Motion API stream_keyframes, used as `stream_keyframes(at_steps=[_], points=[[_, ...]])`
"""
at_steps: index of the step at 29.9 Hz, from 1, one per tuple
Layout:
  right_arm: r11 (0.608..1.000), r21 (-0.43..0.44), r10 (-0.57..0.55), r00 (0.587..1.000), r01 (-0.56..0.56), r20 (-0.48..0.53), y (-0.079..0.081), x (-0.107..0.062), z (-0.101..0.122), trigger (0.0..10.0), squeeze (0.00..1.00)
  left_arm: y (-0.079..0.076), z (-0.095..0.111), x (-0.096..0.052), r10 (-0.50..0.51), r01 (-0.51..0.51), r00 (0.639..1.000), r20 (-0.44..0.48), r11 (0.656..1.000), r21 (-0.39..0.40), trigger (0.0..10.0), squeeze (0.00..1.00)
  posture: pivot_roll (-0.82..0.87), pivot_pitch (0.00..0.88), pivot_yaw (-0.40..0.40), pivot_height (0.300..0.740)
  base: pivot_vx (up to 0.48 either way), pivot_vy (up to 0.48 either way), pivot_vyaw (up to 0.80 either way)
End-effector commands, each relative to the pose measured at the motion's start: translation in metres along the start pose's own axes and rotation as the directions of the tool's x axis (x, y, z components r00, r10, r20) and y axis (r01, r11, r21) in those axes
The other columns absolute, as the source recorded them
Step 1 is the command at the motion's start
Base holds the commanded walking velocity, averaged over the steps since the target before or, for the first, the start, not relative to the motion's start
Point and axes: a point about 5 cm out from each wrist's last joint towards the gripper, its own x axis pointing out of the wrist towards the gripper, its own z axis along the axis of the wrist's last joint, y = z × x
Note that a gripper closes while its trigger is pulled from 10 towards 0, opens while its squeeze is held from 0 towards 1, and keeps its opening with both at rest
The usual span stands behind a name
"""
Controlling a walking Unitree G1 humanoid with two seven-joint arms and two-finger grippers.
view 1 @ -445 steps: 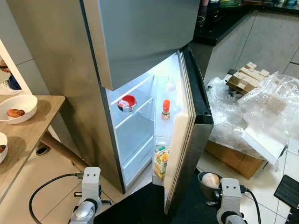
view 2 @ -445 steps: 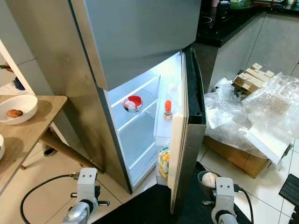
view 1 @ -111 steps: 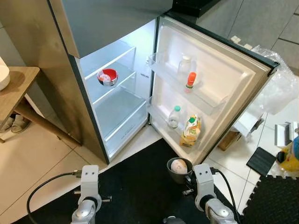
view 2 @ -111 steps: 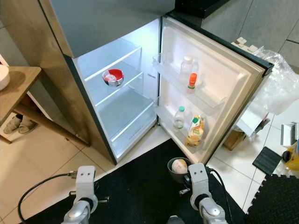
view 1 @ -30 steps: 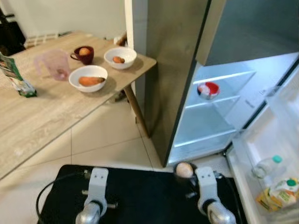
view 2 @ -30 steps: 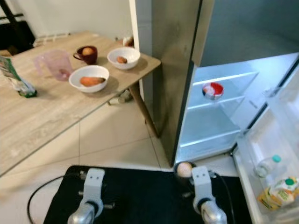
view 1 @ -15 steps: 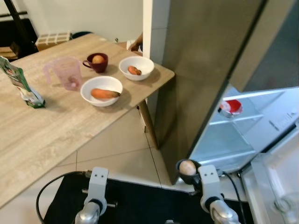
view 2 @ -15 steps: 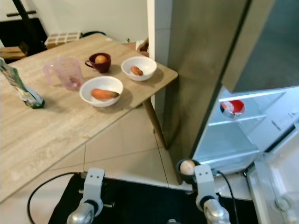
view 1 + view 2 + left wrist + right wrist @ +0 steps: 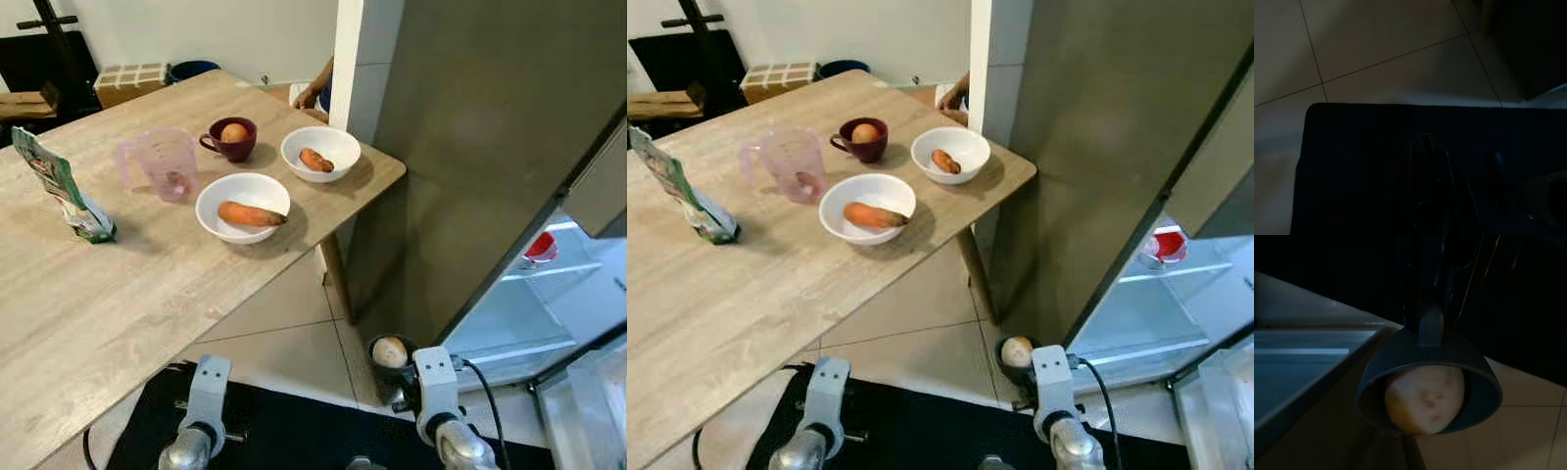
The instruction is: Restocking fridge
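The right gripper [image 9: 1431, 325] hangs low at the near right, over the edge of a black floor mat [image 9: 294, 431], its fingers clamped on the handle of a small dark grey cup [image 9: 389, 354] that holds one pale, round potato [image 9: 390, 352]. The cup is just in front of the open silver fridge [image 9: 490, 147], where a small metal bowl with red contents [image 9: 539, 247] sits on a lit glass shelf at the far right.

The left gripper [image 9: 1430, 147] hangs idle over the mat at the near left; in its dark wrist view I cannot tell whether its fingers are parted or together.

To the left, a light wooden table [image 9: 118, 284] carries:
- a white round bowl holding a whole orange carrot [image 9: 243, 206]
- a white bowl holding a small carrot piece [image 9: 319, 153], farther right
- a maroon mug holding a round potato [image 9: 233, 138]
- a translucent pink measuring jug [image 9: 162, 163]
- a green-and-white pouch [image 9: 61, 186], upright at far left

A person's arm [image 9: 315, 88] shows beyond the table's far corner.
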Motion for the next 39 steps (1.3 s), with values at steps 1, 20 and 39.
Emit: stream_keyframes(at_steps=[1,20,39], points=[[1.0,0.005,0.001,1.0,-0.001,-0.015,0.0016,-0.0027,-0.0058,10.0,0.0,-0.0034,-0.0082,-0.0031,-0.013,0.013,1.0,-0.019,1.0,0.009,10.0,0.0,-0.12,0.1,0.003,0.736,0.0,0.0,0.0],[1.0,0.001,-0.009,1.0,0.009,-0.018,-0.0025,-0.0048,-0.0081,10.0,0.0,0.0001,-0.0045,-0.0012,0.017,-0.017,1.0,-0.015,0.999,-0.047,10.0,0.0,-0.12,0.101,0.003,0.736,0.0,-0.362,0.0],[1.0,-0.001,-0.012,1.0,0.012,-0.017,-0.0047,-0.0049,-0.0076,10.0,0.0,0.0016,-0.0055,-0.0019,0.019,-0.02,1.0,-0.016,0.998,-0.051,10.0,0.0,-0.12,0.108,0.001,0.736,0.0,-0.48,0.0]])
